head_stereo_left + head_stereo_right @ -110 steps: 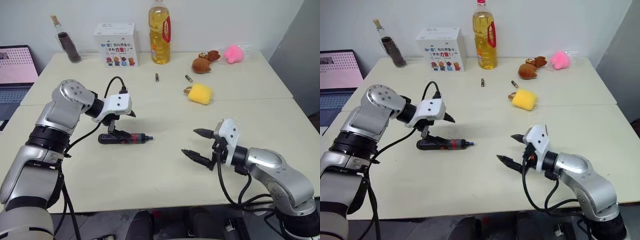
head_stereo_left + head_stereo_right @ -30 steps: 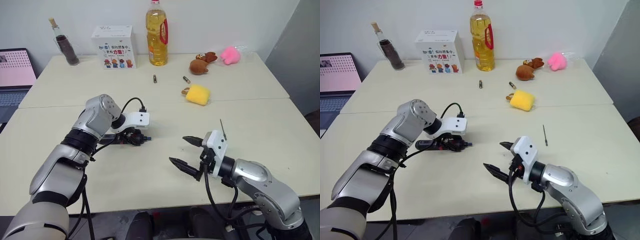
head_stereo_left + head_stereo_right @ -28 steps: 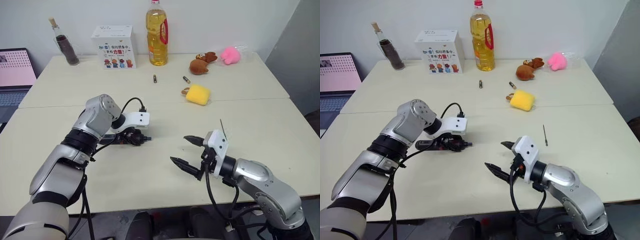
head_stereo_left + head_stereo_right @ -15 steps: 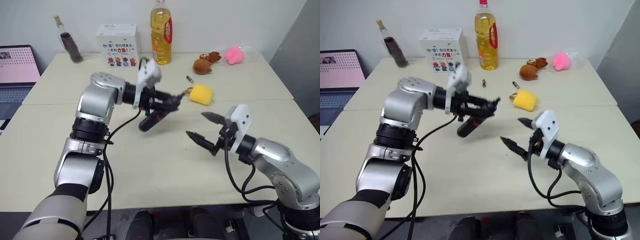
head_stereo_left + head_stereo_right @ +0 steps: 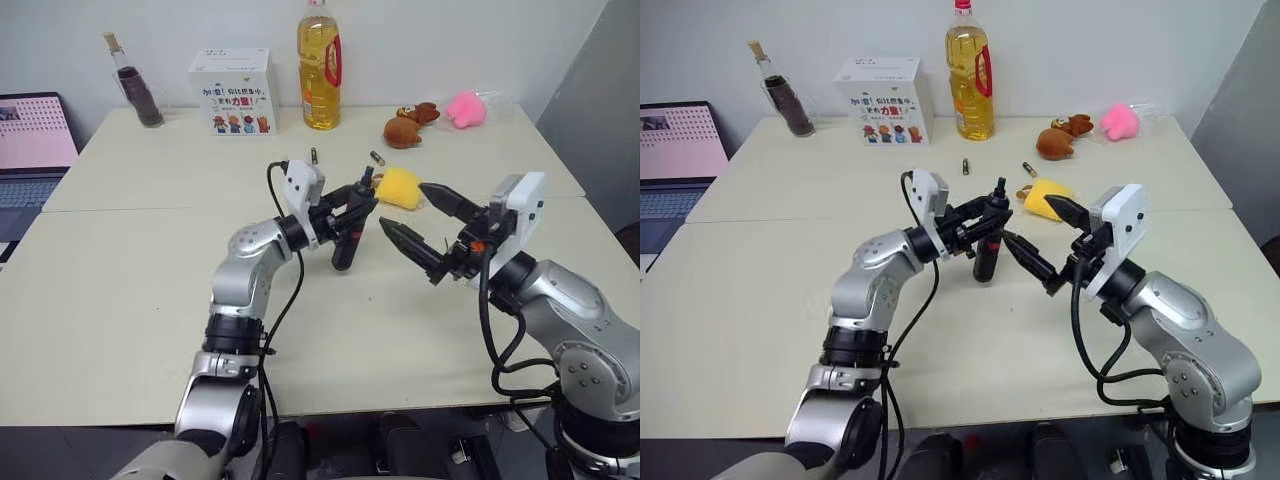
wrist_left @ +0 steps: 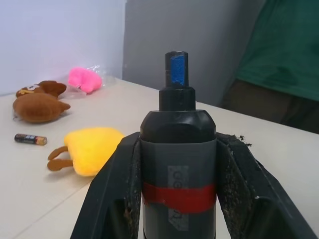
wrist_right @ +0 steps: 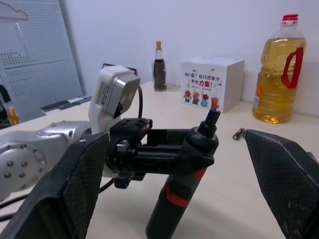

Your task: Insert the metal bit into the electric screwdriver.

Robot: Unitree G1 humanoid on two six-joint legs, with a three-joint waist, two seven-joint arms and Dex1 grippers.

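Observation:
The electric screwdriver [image 5: 350, 228] is black with a red band and hangs above the table's middle, nearly upright. Its blue tip [image 6: 176, 69] points up. My left gripper [image 5: 352, 208] is shut on its upper body, one finger on each side, as the left wrist view shows. My right gripper [image 5: 403, 207] is open just to the right of the screwdriver and points at it. Its two fingers [image 7: 75, 189] stand wide apart with nothing between them. The metal bit is out of view.
A yellow plush toy [image 5: 400, 187] lies just behind the grippers. Two batteries [image 5: 377, 157], a brown plush [image 5: 405, 125] and a pink plush [image 5: 467, 107] lie farther back. An oil bottle [image 5: 318, 65], white box [image 5: 232, 78] and dark bottle [image 5: 130, 85] line the far edge. A laptop [image 5: 35, 135] sits at left. A person in green [image 6: 284, 45] stands beyond the table.
My left gripper lifted the screwdriver off the table, carried it right and turned it tip up. My right gripper rose toward it and stayed open.

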